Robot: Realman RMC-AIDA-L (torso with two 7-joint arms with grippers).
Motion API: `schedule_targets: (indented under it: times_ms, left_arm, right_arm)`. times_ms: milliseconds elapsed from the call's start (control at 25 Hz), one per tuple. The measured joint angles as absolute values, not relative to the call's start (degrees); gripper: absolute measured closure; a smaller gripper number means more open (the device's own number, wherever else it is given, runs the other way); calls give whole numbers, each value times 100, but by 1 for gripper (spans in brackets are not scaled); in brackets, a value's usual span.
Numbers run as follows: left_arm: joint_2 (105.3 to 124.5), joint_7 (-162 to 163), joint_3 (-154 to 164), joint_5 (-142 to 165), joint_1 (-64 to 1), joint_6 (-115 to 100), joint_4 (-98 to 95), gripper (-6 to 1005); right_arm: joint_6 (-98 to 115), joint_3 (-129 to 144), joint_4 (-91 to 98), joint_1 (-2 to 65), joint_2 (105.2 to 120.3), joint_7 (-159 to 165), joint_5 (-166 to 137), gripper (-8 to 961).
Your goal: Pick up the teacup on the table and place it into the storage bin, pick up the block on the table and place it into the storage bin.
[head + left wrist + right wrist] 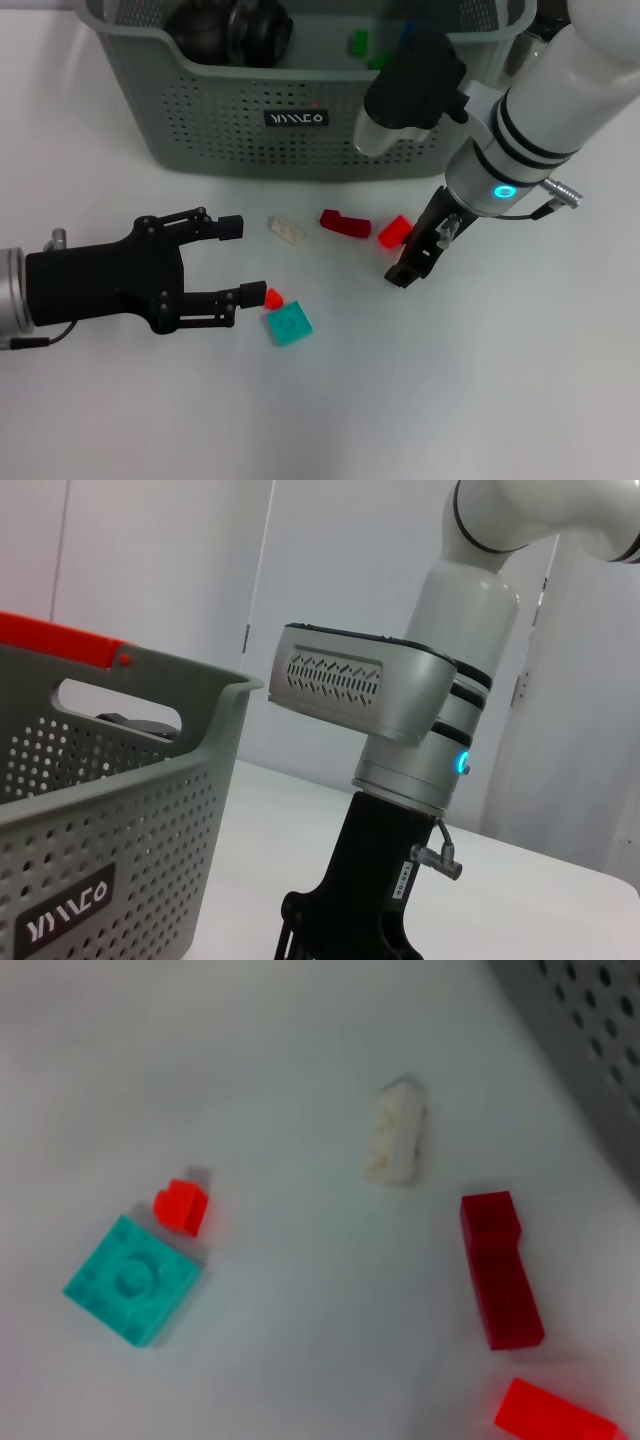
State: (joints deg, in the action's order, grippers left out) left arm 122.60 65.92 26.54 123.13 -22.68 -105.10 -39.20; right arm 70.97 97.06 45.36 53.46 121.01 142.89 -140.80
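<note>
Right gripper: low beside the red block, jaw state unclear.
Left gripper: spread, idle.
Block: light, stiff, slick; pinch flat sides.
Bin: behind.

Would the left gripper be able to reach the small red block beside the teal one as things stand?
Probably yes. The left gripper is open, and its lower finger is well above the small red block. Nothing lies between them; the teal block sits just beyond, so a careful approach would help.
</note>
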Motion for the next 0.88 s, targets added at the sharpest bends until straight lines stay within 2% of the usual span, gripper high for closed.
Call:
schedule_targets:
  times_ms: [280,560,880]
  left_arm:
    - [12260,6591,2654,12313,-2260,-10480,-3920,156]
    - [12261,6592,2635,12313,-2237,-10506,-3947,156]
    - [12260,6592,2609,12313,-2243,-10541,-3955,156]
  right_arm:
    - [7119,9758,4793,5320,12082,14342,-14015,510]
    - [8284,8818,6486,5106,12030,14300,-13603,523]
    - [8611,6722,7785,5617,12023,14437,-13135,522]
